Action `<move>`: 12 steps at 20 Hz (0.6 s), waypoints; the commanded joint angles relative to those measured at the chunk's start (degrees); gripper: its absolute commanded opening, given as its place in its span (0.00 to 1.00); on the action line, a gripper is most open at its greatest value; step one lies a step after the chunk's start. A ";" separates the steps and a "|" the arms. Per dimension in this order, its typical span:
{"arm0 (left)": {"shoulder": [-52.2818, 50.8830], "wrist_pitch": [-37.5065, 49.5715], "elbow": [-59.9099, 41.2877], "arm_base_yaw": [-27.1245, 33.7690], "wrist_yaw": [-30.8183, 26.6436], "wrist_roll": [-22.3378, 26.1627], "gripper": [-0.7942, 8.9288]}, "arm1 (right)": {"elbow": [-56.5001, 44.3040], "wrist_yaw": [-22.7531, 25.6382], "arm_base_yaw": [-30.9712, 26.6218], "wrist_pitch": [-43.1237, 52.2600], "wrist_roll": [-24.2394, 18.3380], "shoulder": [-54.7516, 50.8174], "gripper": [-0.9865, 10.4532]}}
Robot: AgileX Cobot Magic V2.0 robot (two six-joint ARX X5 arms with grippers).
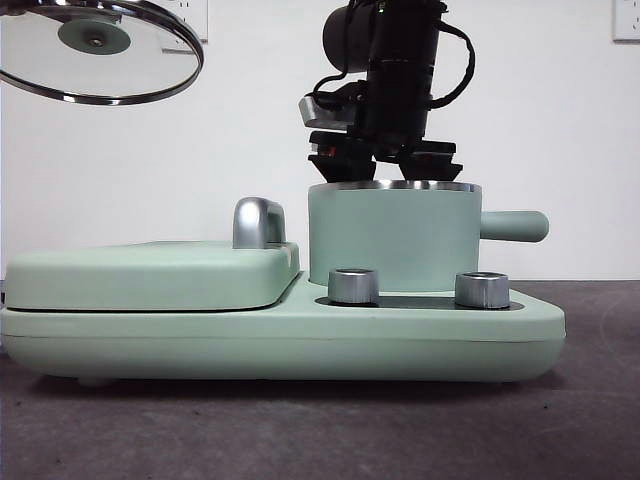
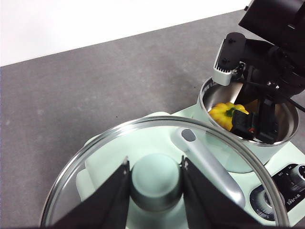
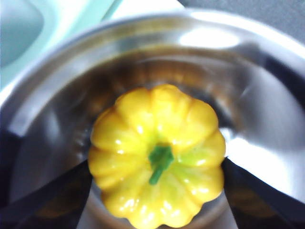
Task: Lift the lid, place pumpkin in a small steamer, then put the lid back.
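The pumpkin (image 3: 157,155) (stem up) sits inside the small steamer (image 3: 248,62), between the right claw's (image 3: 157,191) jaws.

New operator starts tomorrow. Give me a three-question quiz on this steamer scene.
1. True or false: the lid is on the steamer.
2. Which tool holds the lid's knob?
3. Where is the pumpkin? A) on the table B) inside the steamer C) on the griddle cover

Key:
1. False; it hangs high, off to the side.
2. The left tool.
3. B, with the right tool reaching into the steamer, a jaw on either side of it.
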 commanded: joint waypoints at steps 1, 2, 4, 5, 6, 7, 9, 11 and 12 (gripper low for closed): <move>0.00 1.68 1.14 -0.11 0.07 0.37 0.09 | 1.44 0.04 0.26 0.52 -0.33 2.05 0.40; 0.00 1.68 1.14 -0.11 0.07 0.37 0.09 | 1.44 0.02 0.35 0.81 -0.33 2.05 0.43; 0.00 1.68 1.14 -0.11 0.07 0.37 0.09 | 1.44 0.02 0.42 0.66 -0.31 2.05 0.49; 0.00 1.68 1.14 -0.11 0.07 0.37 0.09 | 1.44 0.02 0.42 0.61 -0.31 2.05 0.49; 0.00 1.68 1.14 -0.11 0.09 0.37 0.09 | 1.44 0.02 0.46 0.59 -0.31 1.97 0.49; 0.00 1.68 1.14 -0.11 0.07 0.37 0.09 | 1.53 0.02 0.55 0.59 -0.31 1.84 0.49; 0.00 1.68 1.14 -0.11 0.07 0.37 0.09 | 2.12 0.28 0.52 0.42 -0.26 0.96 0.49; 0.00 1.66 1.14 -0.11 0.07 0.37 0.09 | 2.32 0.26 0.52 0.46 0.68 -1.09 0.49; 0.00 1.66 1.14 -0.11 0.09 0.37 0.09 | 2.32 0.22 0.52 0.35 1.79 -2.51 0.49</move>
